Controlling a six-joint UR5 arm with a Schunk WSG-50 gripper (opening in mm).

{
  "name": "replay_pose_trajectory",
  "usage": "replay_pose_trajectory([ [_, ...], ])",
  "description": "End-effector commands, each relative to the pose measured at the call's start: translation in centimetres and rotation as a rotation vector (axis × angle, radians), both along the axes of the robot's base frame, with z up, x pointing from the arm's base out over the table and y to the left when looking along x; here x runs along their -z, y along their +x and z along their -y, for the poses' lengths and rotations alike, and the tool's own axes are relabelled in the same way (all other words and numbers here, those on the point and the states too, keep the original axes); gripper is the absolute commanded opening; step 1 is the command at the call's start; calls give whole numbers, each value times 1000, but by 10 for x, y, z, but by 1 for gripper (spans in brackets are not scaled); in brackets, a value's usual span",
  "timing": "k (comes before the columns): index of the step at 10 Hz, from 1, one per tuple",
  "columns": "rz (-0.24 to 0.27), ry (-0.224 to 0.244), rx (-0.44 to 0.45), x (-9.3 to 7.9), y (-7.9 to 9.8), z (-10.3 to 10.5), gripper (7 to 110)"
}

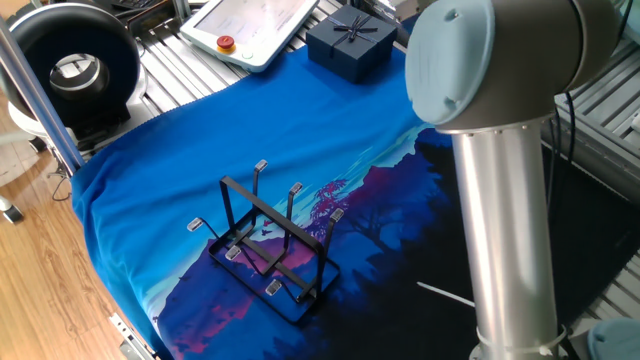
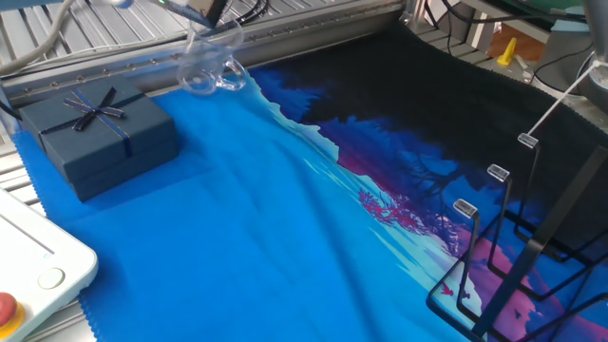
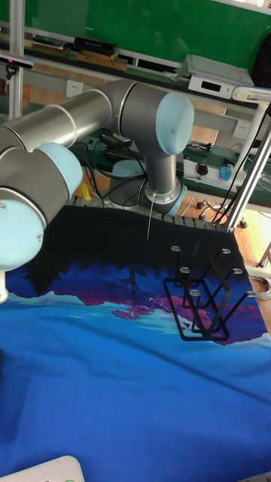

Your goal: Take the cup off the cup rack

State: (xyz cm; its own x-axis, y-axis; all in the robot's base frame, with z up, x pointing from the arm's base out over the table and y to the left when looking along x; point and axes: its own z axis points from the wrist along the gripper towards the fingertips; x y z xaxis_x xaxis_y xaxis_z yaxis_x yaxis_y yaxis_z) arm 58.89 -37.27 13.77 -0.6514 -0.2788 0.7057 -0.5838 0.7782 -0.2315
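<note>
Cloth [image 2: 237,247] between box [image 2: 95,133] and rack [image 2: 513,256] lay open to me; both flanked it.

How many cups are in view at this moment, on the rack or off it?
1. The cup is at the gripper, beside the gift box, far from the cup rack, whose prongs are bare. The arm could hide others.
</note>
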Motion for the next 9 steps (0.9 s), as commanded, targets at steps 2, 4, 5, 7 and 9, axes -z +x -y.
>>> replay_pose_trajectory([
  [2, 46, 7, -83, -15, 34, 18, 22],
  [4, 75, 5, -108, -16, 49, 23, 22],
  [5, 80, 13, -104, -12, 52, 22, 22],
  [7, 65, 40, -77, -10, 46, 15, 22],
  [9, 55, 115, -57, -9, 57, -3, 22],
])
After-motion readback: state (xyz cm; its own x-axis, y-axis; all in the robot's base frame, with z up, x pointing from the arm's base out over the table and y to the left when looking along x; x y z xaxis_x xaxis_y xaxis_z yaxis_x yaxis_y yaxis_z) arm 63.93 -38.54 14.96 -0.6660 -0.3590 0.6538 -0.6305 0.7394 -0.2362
